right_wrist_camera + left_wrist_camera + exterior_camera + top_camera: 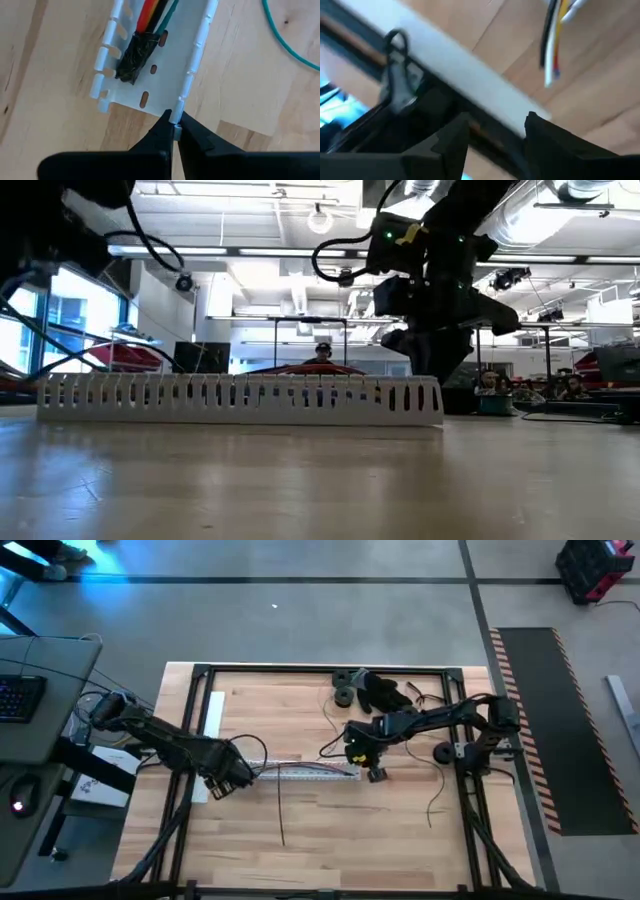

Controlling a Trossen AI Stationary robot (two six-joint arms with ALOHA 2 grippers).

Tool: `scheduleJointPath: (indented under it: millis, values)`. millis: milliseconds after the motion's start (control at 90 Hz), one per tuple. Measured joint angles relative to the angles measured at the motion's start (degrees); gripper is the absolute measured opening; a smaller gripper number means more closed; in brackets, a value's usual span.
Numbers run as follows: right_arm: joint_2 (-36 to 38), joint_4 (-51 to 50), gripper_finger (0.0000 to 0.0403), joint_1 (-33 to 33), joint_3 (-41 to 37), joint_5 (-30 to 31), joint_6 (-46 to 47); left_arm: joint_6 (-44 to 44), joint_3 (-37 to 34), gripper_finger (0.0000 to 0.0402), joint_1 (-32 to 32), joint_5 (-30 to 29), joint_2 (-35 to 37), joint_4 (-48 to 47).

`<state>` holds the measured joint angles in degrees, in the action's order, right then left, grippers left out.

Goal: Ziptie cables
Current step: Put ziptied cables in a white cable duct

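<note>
No text, label, brand or number can be read anywhere — not on the counter (400, 830), nor in the room behind it.

Slotted white channel (240, 400): lies lengthwise across the wooden surface (320, 480), slots upright.
Right gripper (432, 370): dark, comes down from above to the channel's end; fingers unclear.
Background: a person (322, 352) beyond the channel, ceiling lights.

Cables (152, 12) run past the frame edge; left wrist view blurred
</note>
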<state>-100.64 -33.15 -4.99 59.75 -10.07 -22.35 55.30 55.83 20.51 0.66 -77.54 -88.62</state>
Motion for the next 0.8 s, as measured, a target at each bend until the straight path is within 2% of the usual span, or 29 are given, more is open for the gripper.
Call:
scheduleJointPath:
  millis: [100,233,344,433,567,800]
  values:
    - [0.0,0.1,0.0,0.0,0.0,0.0,0.1,-1.2,4.4,0.0168,0.0,1.7,0.6,3.0]
    - [0.0,0.6,0.0,0.0,0.0,-0.3,0.8,-1.1,8.4,0.0133,0.0,3.8,2.6,17.5]
    - [0.0,1.8,0.0,0.2,0.0,-0.7,0.9,1.2,8.1,0.009,-0.3,3.6,3.5,29.5]
    - [0.0,2.8,0.0,0.2,0.0,-1.0,0.9,2.6,5.3,0.0052,-0.3,4.4,2.9,36.8]
    - [0.0,3.5,0.0,0.2,0.0,-1.0,0.9,5.1,0.4,0.0007,0.2,7.0,0.8,36.4]
    - [0.0,2.9,0.0,0.2,0.0,-1.0,1.9,3.9,-3.7,0.0006,0.6,6.6,0.4,25.4]
